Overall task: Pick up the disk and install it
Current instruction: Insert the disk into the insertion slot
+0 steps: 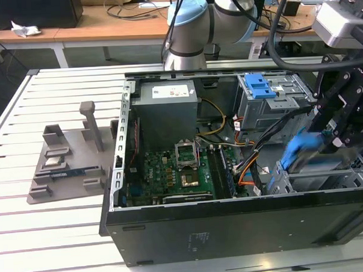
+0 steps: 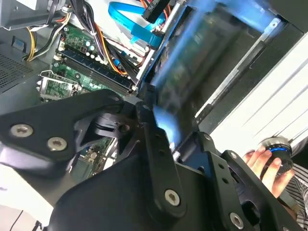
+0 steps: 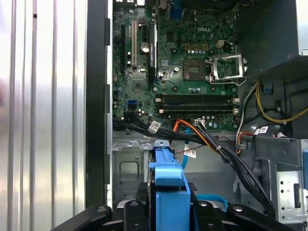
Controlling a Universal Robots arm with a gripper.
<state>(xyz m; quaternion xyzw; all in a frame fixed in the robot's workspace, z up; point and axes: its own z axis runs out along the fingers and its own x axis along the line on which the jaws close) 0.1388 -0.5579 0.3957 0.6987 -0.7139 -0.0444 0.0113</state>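
The disk (image 1: pixel 303 146) has a blue carrier frame and is tilted over the drive bay (image 1: pixel 328 179) at the open computer case's (image 1: pixel 233 224) end on the exterior view's right. My gripper (image 1: pixel 333 134) is part open around it from above. In the first wrist view the carrier's blue end (image 3: pixel 168 185) sits between the black fingers (image 3: pixel 134 211), with the metal bay floor (image 3: pixel 126 166) just beyond. In the second wrist view the disk (image 2: pixel 192 72) appears as a blurred blue and silver slab above a finger (image 2: pixel 155 139).
Inside the case lie the motherboard (image 1: pixel 171 172), a grey power supply box (image 1: pixel 167 112), loose cables (image 1: pixel 260 138) and a drive cage with a bare blue bracket (image 1: pixel 257 84). A grey fixture (image 1: pixel 68 159) stands on the slatted table. A person's hand (image 2: pixel 262 163) is beside the case.
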